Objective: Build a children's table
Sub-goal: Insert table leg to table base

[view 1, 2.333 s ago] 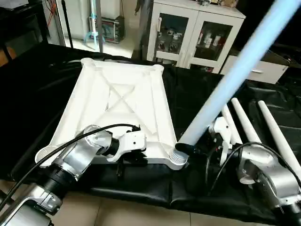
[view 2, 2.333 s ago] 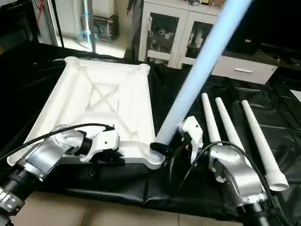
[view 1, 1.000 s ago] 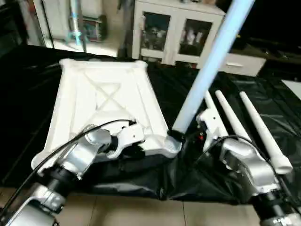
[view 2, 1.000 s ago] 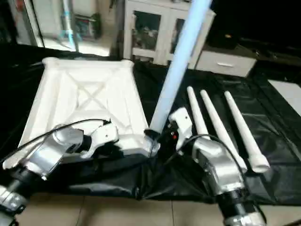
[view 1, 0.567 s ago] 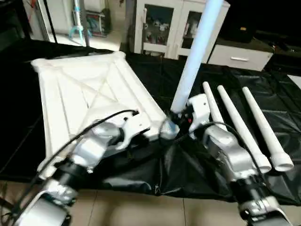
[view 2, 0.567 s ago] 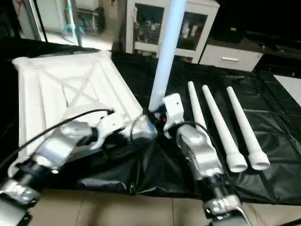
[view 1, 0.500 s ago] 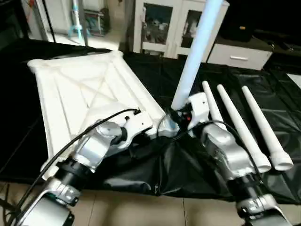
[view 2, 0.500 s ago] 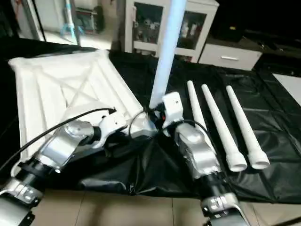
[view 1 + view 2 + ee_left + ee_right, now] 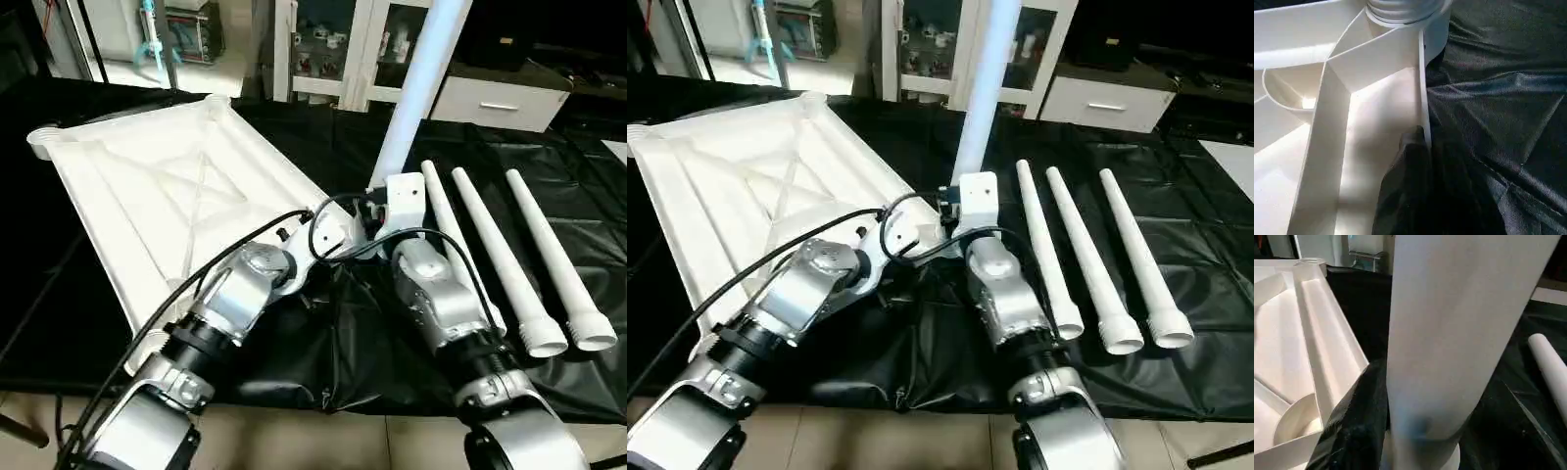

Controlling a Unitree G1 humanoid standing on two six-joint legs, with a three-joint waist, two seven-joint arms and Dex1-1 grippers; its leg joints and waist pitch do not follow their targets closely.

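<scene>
As tabletop (image 9: 147, 196) swung leftward, leg (image 9: 416, 78) straightened upright

light: bright, even indoor | glare: tabletop (image 9: 186, 196) washed out | blur: close leg (image 9: 1459, 333) soft

From my right wrist camera a white leg (image 9: 1449, 342) stands upright, very close, and my right gripper (image 9: 1425, 431) has its black fingers (image 9: 1359, 421) on either side of the leg's lower part, the jaws closed against it. To one side I see the tabletop (image 9: 1308, 347) lying ribs-up with a round socket (image 9: 1295, 423), and on the black sheet (image 9: 1364, 298) another leg (image 9: 1550, 364) lies flat.
</scene>
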